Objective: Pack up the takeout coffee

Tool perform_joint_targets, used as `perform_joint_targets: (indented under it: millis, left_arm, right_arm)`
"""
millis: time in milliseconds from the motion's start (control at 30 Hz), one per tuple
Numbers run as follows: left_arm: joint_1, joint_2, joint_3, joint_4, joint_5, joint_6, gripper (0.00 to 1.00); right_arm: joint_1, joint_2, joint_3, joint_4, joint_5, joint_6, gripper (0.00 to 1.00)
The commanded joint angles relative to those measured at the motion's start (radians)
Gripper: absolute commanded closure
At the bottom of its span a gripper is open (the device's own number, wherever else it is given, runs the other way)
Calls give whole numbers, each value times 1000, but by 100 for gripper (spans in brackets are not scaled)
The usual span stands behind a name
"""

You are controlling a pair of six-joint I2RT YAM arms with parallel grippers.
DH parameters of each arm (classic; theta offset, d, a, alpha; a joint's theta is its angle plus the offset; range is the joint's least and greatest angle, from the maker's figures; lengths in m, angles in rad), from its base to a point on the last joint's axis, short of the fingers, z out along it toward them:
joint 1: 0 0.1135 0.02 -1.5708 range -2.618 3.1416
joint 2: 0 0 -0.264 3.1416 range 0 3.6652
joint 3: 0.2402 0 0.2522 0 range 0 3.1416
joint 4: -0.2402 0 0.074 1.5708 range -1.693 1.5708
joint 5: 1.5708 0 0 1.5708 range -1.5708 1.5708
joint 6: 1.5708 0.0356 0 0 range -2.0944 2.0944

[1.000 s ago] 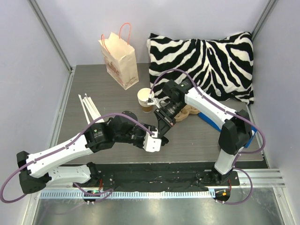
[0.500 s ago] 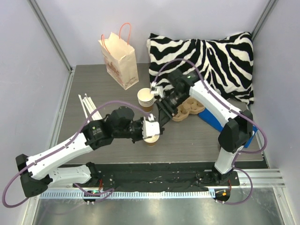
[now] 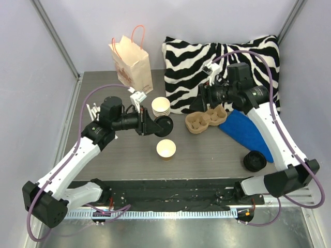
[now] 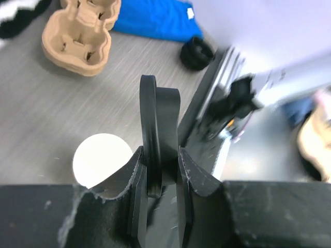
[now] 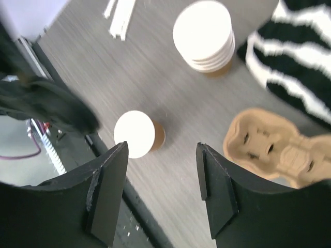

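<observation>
Grey wood-grain worktop between pale walls, seen from above: the coffee cup (image 3: pixel 166 149) stands upright and uncovered near the front middle, touching nothing. Behind it and slightly to the left, the left arm (image 3: pixel 77 155) carries the black lid (image 3: pixel 165 124) in its jaws. The lid is off the surface and not over the cup's mouth. A second ago both arms were crowded together at that front-middle spot, and half a second ago the left jaws sat right at the cup. Now the right arm (image 3: pixel 269 124) has pulled back high over the zebra pillow (image 3: pixel 227 62), leaving the cup alone. Further back are the stack of lidless cups (image 3: pixel 161 107), the paper bag (image 3: pixel 132 64) and the cardboard carrier (image 3: pixel 206 120).

From the left wrist, the left jaws are narrow and pinch the lid by its rim, so the disc stands edge-on between them. The cup's pale mouth shows below and to the left, apart from the lid. A neat stack of lids (image 4: pixel 196 51) stands beside the blue cloth (image 4: pixel 155 18).

From the right wrist, the right jaws stand wide with nothing between them, and the cup sits far beneath.

By my reading, the coffee is not ready to pack. The lid probably has to be turned flat, centred on the mouth and pressed down. With nothing steadying the cup, an off-centre push could tip it.
</observation>
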Motion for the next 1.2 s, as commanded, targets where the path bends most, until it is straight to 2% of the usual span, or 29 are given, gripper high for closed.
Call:
perform_joint_targets:
  millis: [0, 167, 300, 600, 1167]
  left_arm:
    - [65, 15, -79, 327, 134, -383, 100]
    - [72, 47, -141, 485, 125, -579, 100]
    - [79, 68, -176, 557, 112, -665, 100]
    - [109, 74, -222, 577, 89, -702, 100]
    - [111, 99, -245, 619, 109, -739, 100]
  right_arm:
    - [20, -33, -19, 151, 41, 44, 38]
    - [97, -20, 42, 116, 103, -1, 40]
    - [149, -3, 47, 108, 118, -5, 43]
    - [190, -3, 47, 102, 74, 7, 45]
    - [272, 55, 89, 104, 93, 2, 52]
